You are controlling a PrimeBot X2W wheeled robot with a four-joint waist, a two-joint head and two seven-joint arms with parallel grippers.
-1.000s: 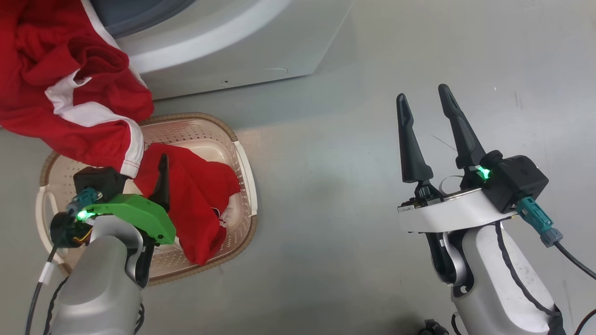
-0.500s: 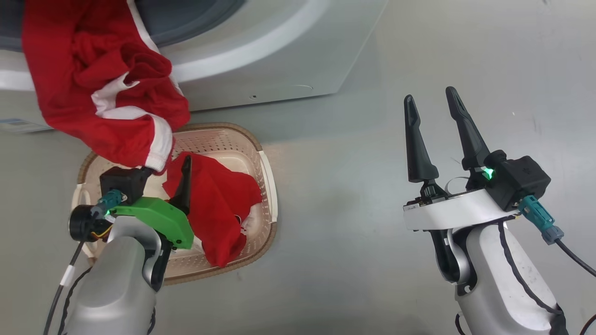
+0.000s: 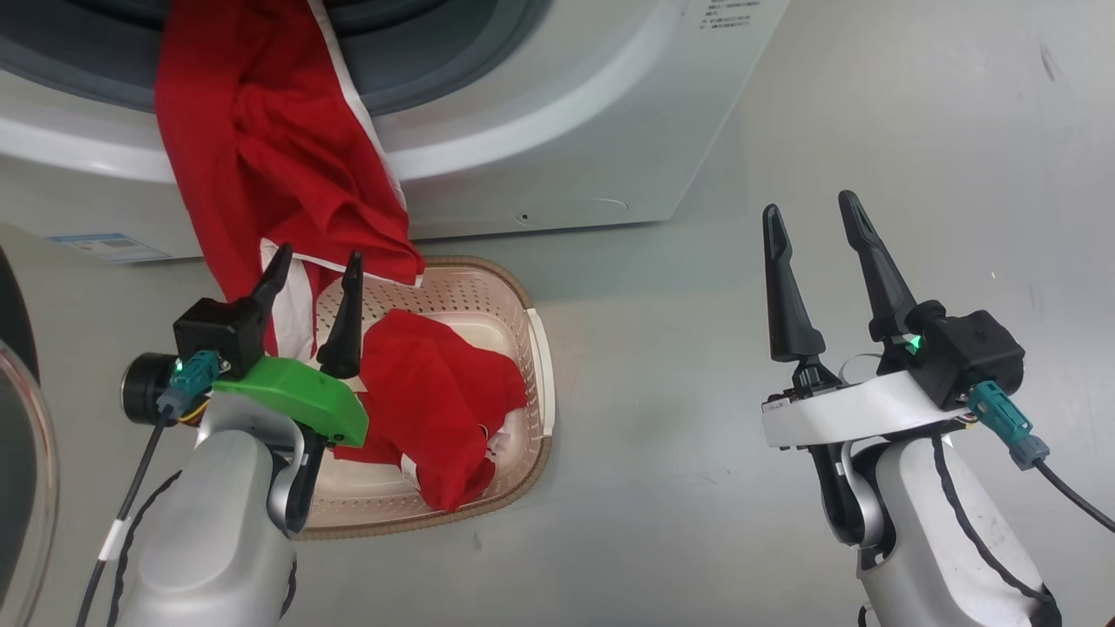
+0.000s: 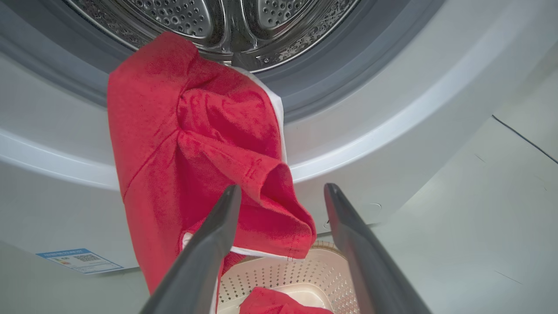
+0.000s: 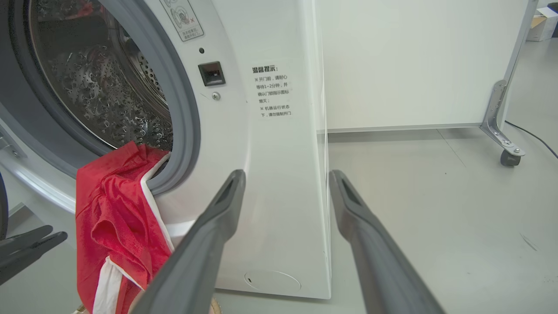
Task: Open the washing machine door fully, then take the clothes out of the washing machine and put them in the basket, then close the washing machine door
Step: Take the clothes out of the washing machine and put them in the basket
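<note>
The red clothes with white stripes hang from the drum mouth of the washing machine down into the cream basket, where a red heap lies. My left gripper stands open over the basket's far end, its fingertips flanking the cloth's hanging hem. In the left wrist view the clothes droop just beyond the left gripper, above the basket. My right gripper is open and holds nothing, above bare floor right of the basket. The washing machine door is swung open at the left edge.
A blue label sits low on the machine's front. In the right wrist view the machine's right corner stands close ahead of the right gripper. Beyond it is a white partition with a castor foot.
The head camera has shifted, bringing more of the machine and the door's edge into view. My left gripper has risen from the basket toward the hanging cloth, and both its fingers now show.
</note>
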